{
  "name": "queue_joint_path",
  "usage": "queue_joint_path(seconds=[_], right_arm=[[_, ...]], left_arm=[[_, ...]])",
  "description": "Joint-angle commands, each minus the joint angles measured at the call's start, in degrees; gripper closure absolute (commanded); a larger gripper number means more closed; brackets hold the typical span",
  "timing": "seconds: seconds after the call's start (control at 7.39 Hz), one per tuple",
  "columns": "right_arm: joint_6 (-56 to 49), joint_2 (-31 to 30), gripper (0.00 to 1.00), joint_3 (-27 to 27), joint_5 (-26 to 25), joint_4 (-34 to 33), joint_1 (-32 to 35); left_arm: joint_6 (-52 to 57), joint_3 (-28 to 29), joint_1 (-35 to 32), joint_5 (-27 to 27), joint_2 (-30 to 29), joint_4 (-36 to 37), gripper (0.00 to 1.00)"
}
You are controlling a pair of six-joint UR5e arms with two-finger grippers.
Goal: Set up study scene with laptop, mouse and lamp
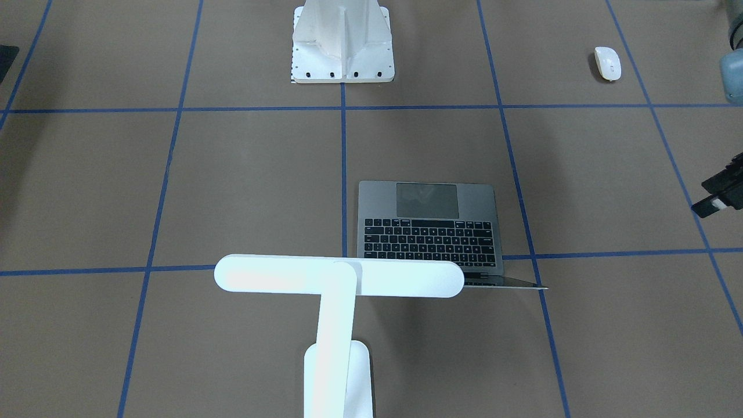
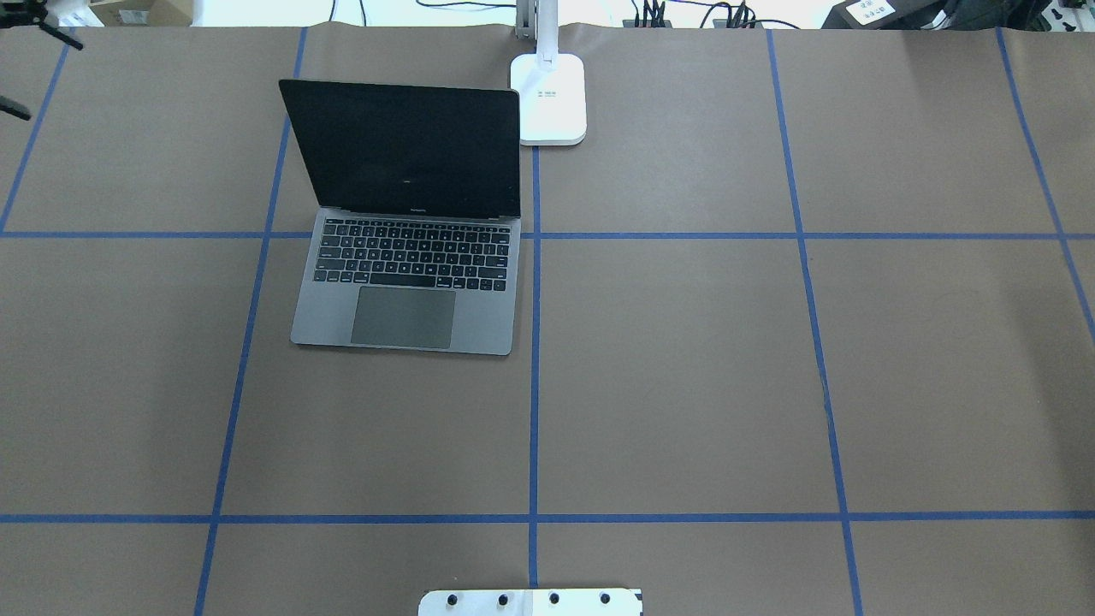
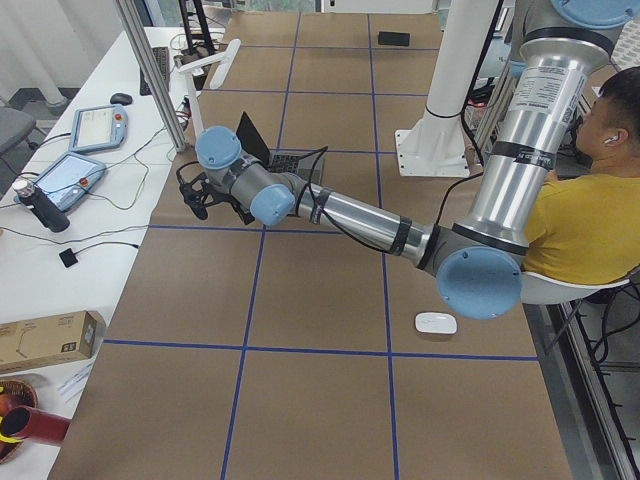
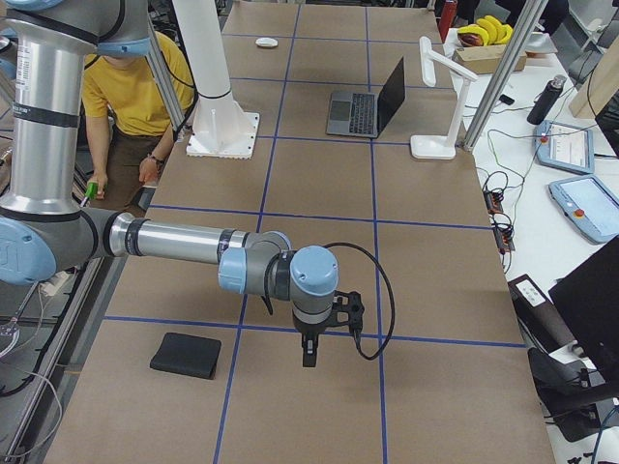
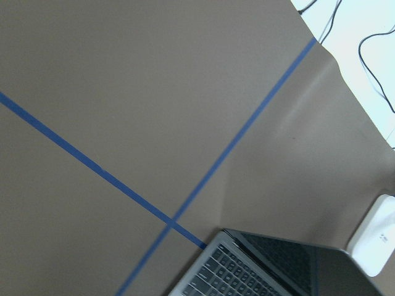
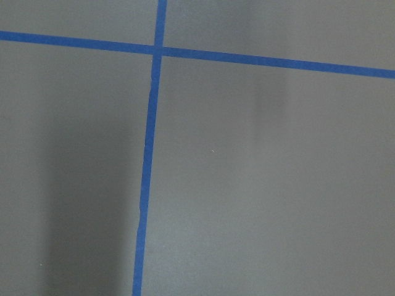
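Observation:
The grey laptop (image 2: 406,282) stands open left of the table's middle line, its dark screen upright. It also shows in the front view (image 1: 429,232). The white lamp (image 1: 339,277) stands beside the laptop's screen, its base (image 2: 552,98) on the far edge. The white mouse (image 1: 607,62) lies near the robot's side, on its left, apart from the laptop. My left gripper (image 3: 197,200) hovers left of the laptop and holds nothing I can see; its tip shows at the front view's edge (image 1: 717,200). My right gripper (image 4: 309,356) hangs over bare table far to the right. Both are open.
The white ribbed pedestal (image 1: 342,43) stands at the robot's base. A flat black pad (image 4: 186,355) lies on the table near my right arm. A person in yellow (image 4: 135,87) sits behind the robot. Tablets and cables lie on the side bench (image 4: 571,145).

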Motion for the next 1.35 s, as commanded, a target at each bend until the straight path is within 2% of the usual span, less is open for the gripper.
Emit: queue_joint_path(seconds=[0.0, 0.27, 0.41, 0.54, 0.81, 1.08, 1.22], right_arm=[[-0.35, -3.57, 0.00, -5.12, 0.11, 0.47, 7.42], [-1.14, -4.92, 0.00, -5.05, 3.52, -0.13, 13.49], [-0.71, -6.66, 0.00, -4.70, 6.15, -2.23, 14.83], [0.34, -7.98, 0.00, -2.43, 4.17, -3.29, 15.10], [13.01, -8.79, 0.00, 3.27, 2.57, -11.68, 15.54], [34.25, -8.52, 0.00, 11.87, 0.92, -23.20, 15.46], [40.01, -9.57, 0.01, 13.92, 0.64, -26.12, 15.37]], left_arm=[[21.75, 2.42, -3.26, 3.40, 5.89, 0.32, 0.00], [44.94, 4.62, -3.53, 12.88, 10.55, 0.32, 0.00], [54.63, 6.81, -3.71, 14.66, 12.14, 0.32, 0.00], [62.73, 7.53, -4.32, 16.25, 13.55, 2.32, 0.00], [71.29, 7.54, -7.30, 18.01, 15.40, 7.95, 0.00], [71.95, 6.92, -7.93, 18.11, 17.60, 8.14, 0.00], [72.04, 6.92, -7.93, 18.11, 17.69, 8.05, 0.00]])
